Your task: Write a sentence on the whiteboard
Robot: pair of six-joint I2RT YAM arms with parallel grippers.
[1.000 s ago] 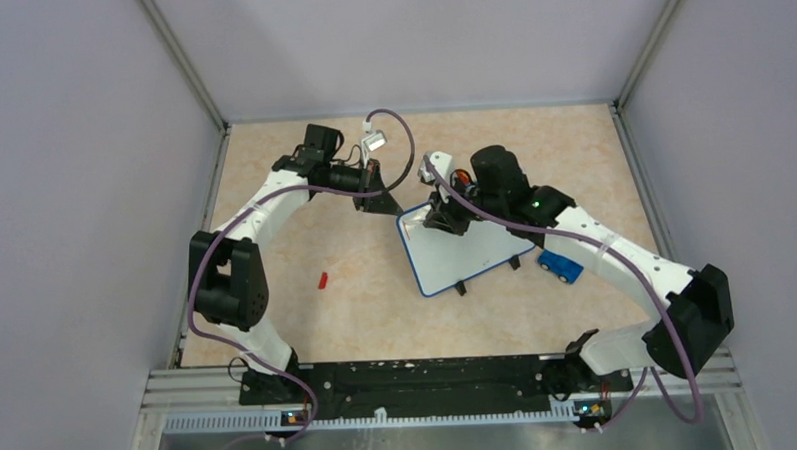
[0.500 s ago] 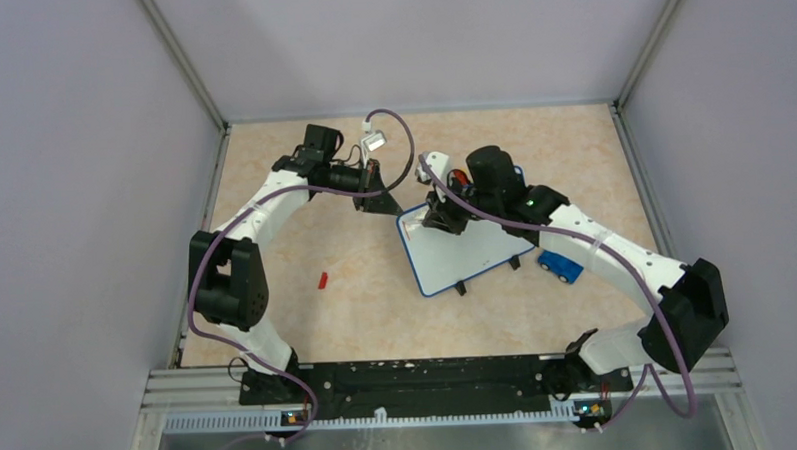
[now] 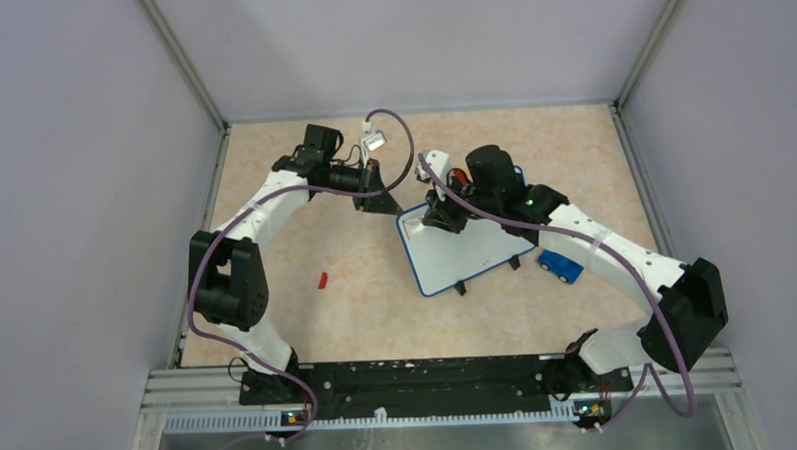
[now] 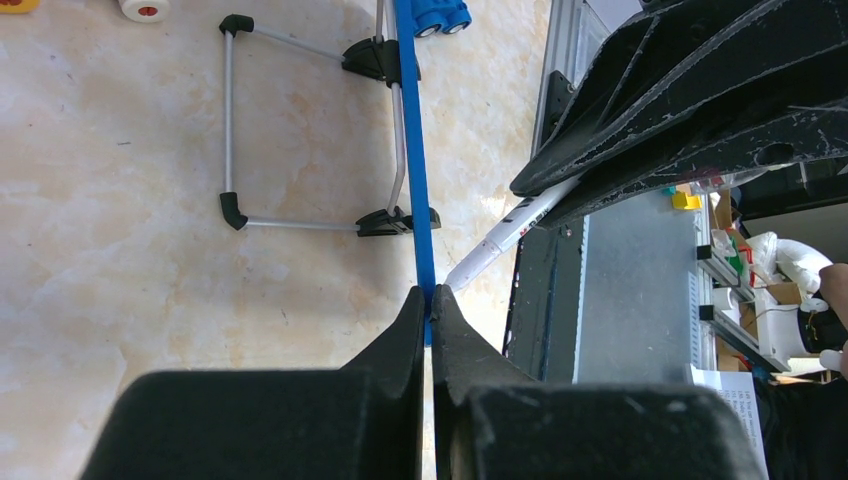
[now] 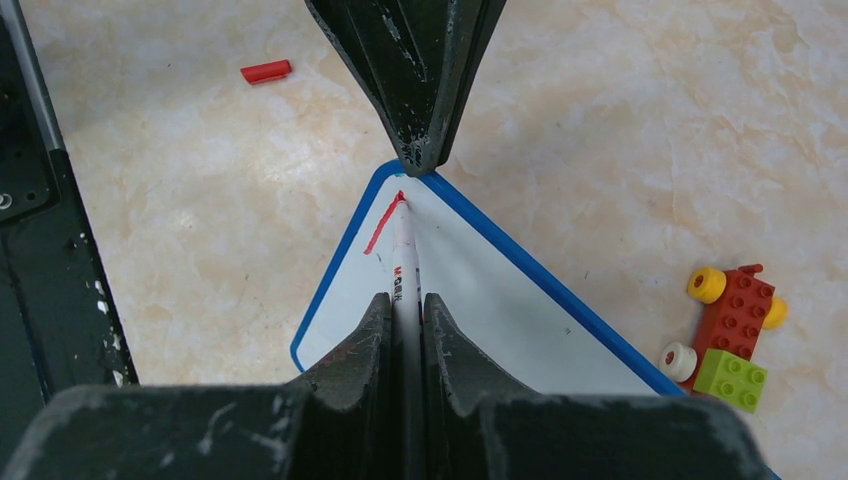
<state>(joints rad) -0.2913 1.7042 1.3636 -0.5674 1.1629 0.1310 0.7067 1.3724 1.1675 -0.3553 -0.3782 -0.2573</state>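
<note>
The whiteboard (image 3: 468, 261) stands on the table. Of the sentence (image 5: 382, 226), only one red stroke shows, at the corner where the left gripper (image 4: 430, 296) pinches the rim and the right gripper (image 5: 405, 302) clamps a marker (image 5: 403, 262), tip on that stroke. A blue toy car (image 3: 559, 266) sits just right of the whiteboard and a red cap (image 3: 323, 280) lies well to its left; from above, the right arm hides that corner and has edged left since a second ago.

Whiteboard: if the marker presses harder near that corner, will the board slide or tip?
Probably neither: the left fingers pinch the blue rim of the whiteboard beside the marker tip. Unclamped, it looks light and perched on thin wire legs with small feet, so it might skate on the smooth table. The panel seems stiff.
</note>
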